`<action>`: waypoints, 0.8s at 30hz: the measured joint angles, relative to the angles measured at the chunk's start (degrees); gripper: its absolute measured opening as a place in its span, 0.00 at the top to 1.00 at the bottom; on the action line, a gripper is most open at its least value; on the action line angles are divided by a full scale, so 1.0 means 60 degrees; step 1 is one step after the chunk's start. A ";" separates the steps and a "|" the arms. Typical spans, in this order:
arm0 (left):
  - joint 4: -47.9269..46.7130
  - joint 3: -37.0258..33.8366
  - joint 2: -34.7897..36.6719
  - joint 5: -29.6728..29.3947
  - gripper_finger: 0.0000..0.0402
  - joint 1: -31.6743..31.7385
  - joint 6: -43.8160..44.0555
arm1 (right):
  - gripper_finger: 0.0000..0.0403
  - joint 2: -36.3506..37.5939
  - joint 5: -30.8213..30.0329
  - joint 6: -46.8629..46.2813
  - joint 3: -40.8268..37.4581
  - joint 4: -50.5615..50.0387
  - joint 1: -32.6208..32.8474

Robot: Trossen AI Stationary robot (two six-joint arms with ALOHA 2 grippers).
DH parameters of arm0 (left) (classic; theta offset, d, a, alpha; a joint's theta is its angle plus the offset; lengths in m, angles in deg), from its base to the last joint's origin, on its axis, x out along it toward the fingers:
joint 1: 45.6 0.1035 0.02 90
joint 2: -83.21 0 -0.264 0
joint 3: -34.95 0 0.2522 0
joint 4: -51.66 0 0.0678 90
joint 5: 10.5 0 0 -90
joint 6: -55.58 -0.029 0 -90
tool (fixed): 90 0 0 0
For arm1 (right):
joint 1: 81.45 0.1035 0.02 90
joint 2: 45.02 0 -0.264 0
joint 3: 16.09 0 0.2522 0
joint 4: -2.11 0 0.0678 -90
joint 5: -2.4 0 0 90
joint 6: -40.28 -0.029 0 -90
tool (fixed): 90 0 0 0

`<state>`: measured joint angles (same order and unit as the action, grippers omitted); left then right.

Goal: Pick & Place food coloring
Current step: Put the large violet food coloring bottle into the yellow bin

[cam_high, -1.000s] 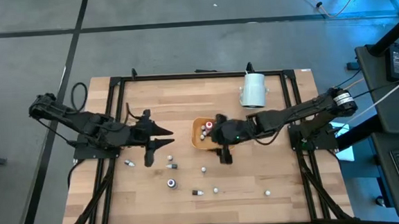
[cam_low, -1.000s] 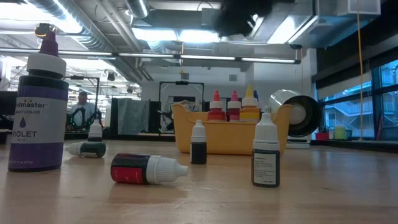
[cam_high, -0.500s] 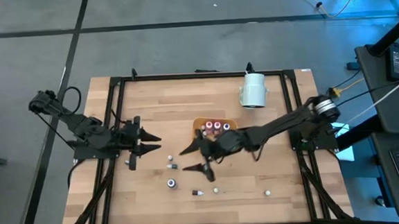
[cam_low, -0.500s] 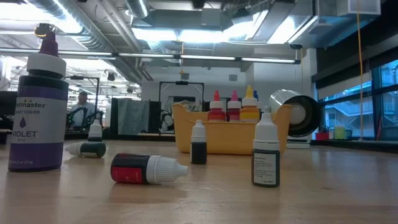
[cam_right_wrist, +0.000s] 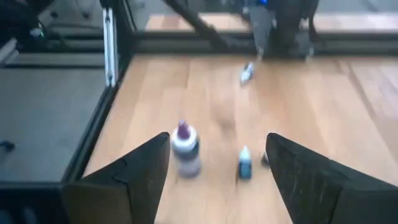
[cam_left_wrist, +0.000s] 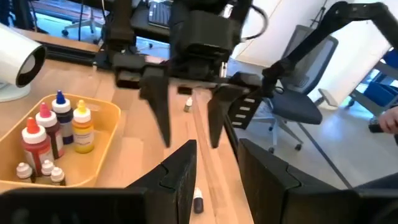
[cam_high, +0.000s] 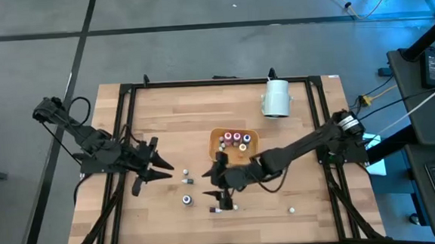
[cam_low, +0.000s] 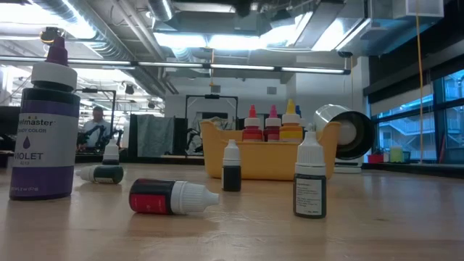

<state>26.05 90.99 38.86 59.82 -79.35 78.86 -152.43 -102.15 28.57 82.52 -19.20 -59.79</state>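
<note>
While the left gripper (cam_high: 158,172) waits spread apart, the right gripper (cam_high: 220,191) hovers over the worktop (cam_high: 304,185), fingers (cam_right_wrist: 140,174) spread wide, with loose food coloring bottles (cam_right_wrist: 185,148) just ahead between them.

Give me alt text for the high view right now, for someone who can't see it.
From above: the right pincer, open, reaches across the wooden table over loose food coloring bottles, just below the orange tray holding several more. The left pincer, open, waits at the left; a white cylinder lies at the back.
</note>
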 joint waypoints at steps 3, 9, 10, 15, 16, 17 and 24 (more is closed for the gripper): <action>0.0092 0.0000 -0.0221 -0.0040 0.72 0.0070 -0.0053 | 0.34 0.0216 -0.0777 -0.0644 0.0085 -0.1368 0.0401; 0.0105 0.0004 -0.1017 -0.0057 0.64 0.0161 -0.0073 | 0.34 0.1049 -0.2653 -0.2269 -0.0364 -0.2897 0.1252; 0.0102 0.0000 -0.1191 -0.0088 0.61 0.0196 -0.0083 | 0.34 0.1217 -0.2909 -0.2381 -0.0399 -0.2957 0.1379; 0.0089 0.0003 -0.1999 0.0141 0.49 0.0436 -0.0057 | 0.34 0.1621 -0.4409 -0.2851 -0.0443 -0.3625 0.1812; 0.0087 0.0001 -0.2105 0.0398 0.47 0.0463 0.0010 | 0.34 0.1664 -0.4552 -0.2985 -0.0443 -0.3739 0.1875; 0.0073 0.0003 -0.2206 0.0676 0.46 0.0461 0.0116 | 0.34 0.1684 -0.4645 -0.3057 -0.0443 -0.3821 0.1899; 0.0086 0.0004 -0.3051 0.1481 0.43 0.0258 0.0423 | 0.34 0.1670 -0.4653 -0.3263 -0.0450 -0.3865 0.1925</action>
<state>26.56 91.02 20.55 68.70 -77.80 81.40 -142.41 -130.07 8.99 79.82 -42.38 -48.24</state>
